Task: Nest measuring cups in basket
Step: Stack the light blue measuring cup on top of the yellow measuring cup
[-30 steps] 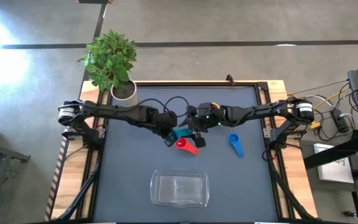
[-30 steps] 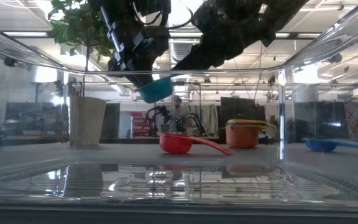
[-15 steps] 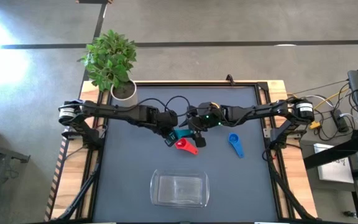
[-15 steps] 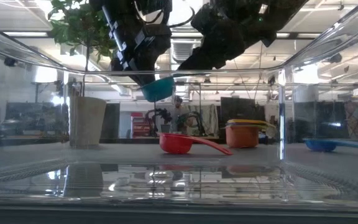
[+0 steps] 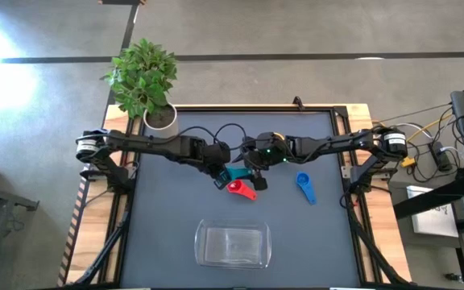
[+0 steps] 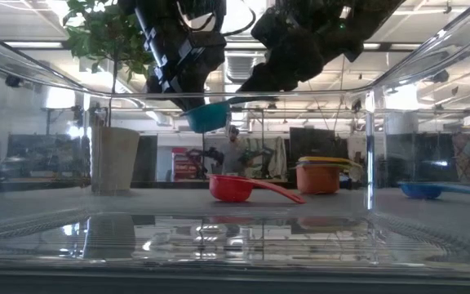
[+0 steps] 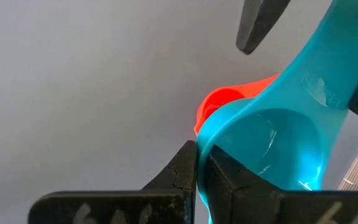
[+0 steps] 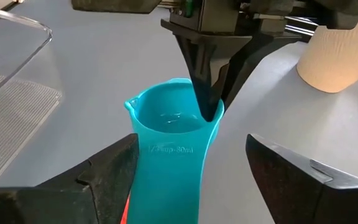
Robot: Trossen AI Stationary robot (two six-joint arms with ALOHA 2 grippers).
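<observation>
Our left claw (image 8: 205,93) is clamped on the rim of the teal cup (image 8: 169,155), held in the air above the red cup (image 5: 240,188) mid-counter. Our right claw (image 8: 188,180) stands apart, fingers either side of the teal handle w/o touching. Cup looks light, stiff, smooth plastic, prob. slippery; the flat handle or the rim is the best hold. The grey counter (image 5: 167,225) is flat, matte. The blue cup (image 5: 304,185) lies to the right, the basket (image 5: 233,246) near, the plant pot (image 5: 160,119) far left.
</observation>
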